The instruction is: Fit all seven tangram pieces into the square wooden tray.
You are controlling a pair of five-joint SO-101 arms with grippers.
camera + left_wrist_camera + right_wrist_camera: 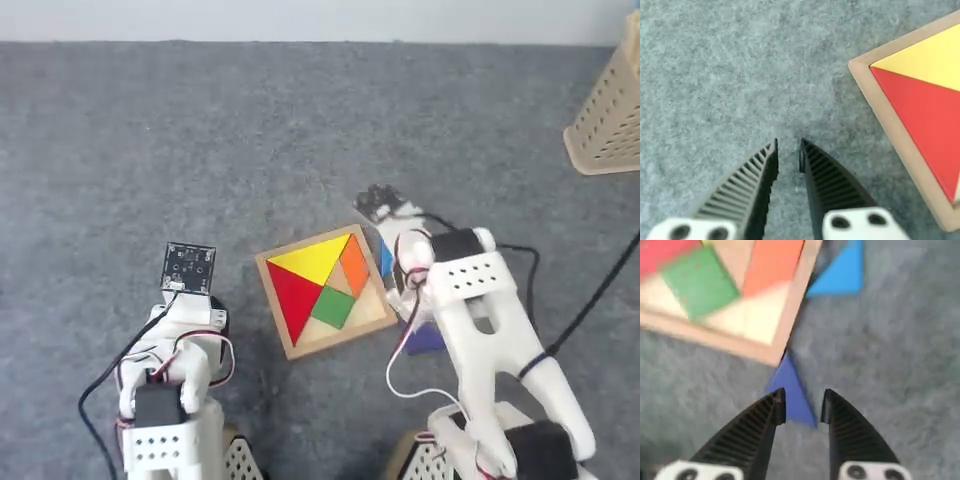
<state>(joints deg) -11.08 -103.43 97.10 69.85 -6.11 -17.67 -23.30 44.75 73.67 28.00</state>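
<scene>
Tray part-filled; R tool, jaws apart, flanks dark-blue triangle.

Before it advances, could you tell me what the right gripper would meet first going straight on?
Probably the dark blue triangle, lying partly between the open fingers of the right gripper; the corner of the wooden tray sits just beyond. Height above the piece is unclear.
</scene>
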